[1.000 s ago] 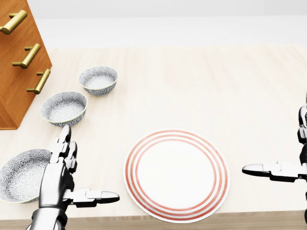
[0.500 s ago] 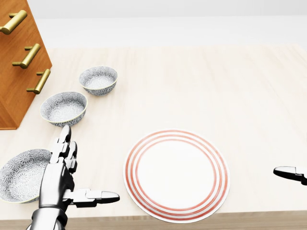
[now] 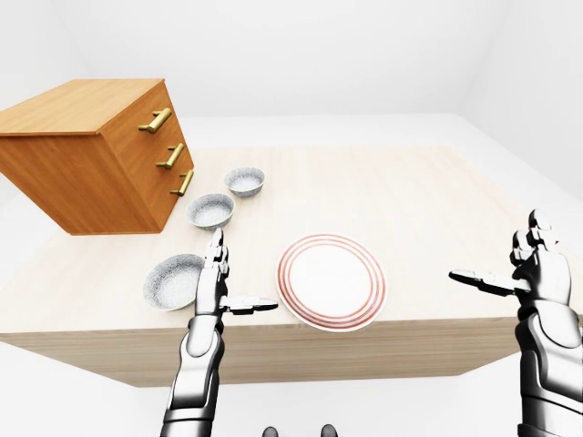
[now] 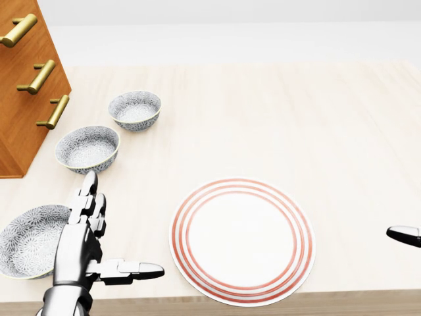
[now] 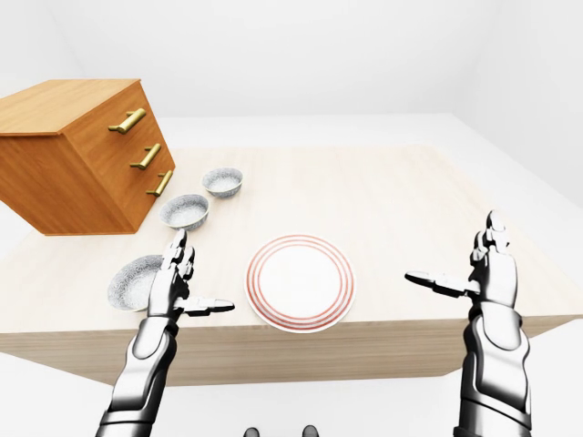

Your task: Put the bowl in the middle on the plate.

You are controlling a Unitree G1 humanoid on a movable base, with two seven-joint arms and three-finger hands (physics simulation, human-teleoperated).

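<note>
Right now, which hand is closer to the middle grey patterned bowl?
Left. In the head view, the left hand is just below that bowl; the right hand is far right, past the red-ringed plate.

3 grey-patterned bowls (image 4: 87, 149), white plate (image 4: 242, 240) with red rings, orange-brown wooden cabinet (image 3: 91, 155).

Table (image 4: 276, 118): we see pale matt wood.
Chest (image 3: 82, 173): we see smooth orange-brown wood.
Handles (image 4: 41, 77): we see shiny brassy metal.
Middle bowl (image 4: 87, 148): we see glazed grey-patterned ceramic.
Plate (image 4: 242, 240): we see glossy white ceramic.
Left hand (image 4: 82, 247): we see white and black plastic.
</note>
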